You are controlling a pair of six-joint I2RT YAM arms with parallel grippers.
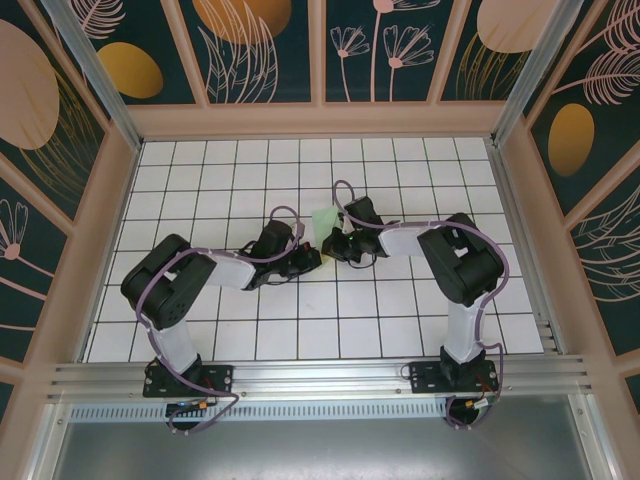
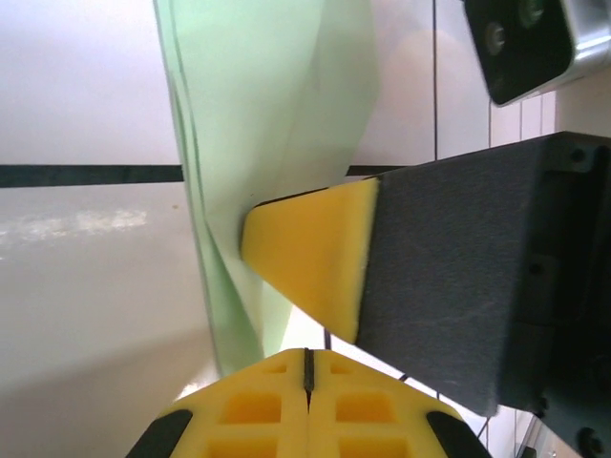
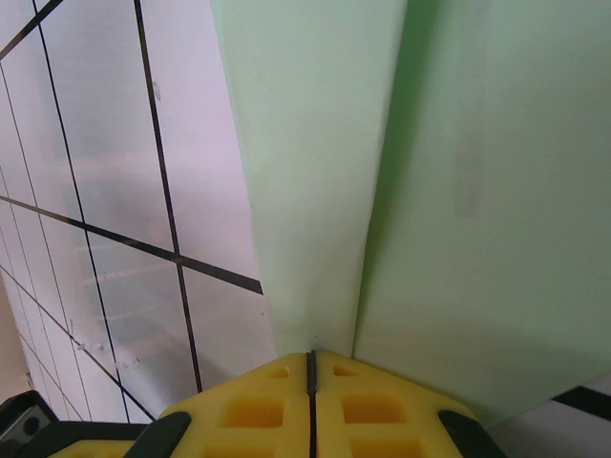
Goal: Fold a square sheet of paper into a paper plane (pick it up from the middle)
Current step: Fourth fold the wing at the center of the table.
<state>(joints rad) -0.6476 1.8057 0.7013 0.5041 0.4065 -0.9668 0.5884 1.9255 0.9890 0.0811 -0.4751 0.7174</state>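
Two black robot arms reach in from the near edge of the white gridded table [image 1: 400,330] and meet at its middle. The thin pale mint-green square sheet of paper [image 1: 322,221] is held up there between their tips, off the tiles.

Nearest to its wrist camera, the left gripper [image 2: 307,367] has its yellow fingers pressed flat together with no gap. The paper drops behind their left shoulder, and I cannot tell whether an edge is pinched there. Just beyond, a yellow pad [image 2: 315,258] of the right gripper [image 1: 338,246] presses against the standing paper.

In the right wrist view, that gripper's fingers are also clamped together. A sharp lengthwise crease rises straight out of their seam, so I judge that it has the paper nipped on the fold. Two broad panels spread away from that crease, and the left wrist view shows layers lying against each other.

As for progress, the pick-up is done and at least one long fold is in, which I take for the centre line. The panels are wide, however, and nothing here reads as the slim pointed paper plane. The nose corners, the narrowing folds and the wings look to be ahead, though the far end of the paper is cut off or too small to check.
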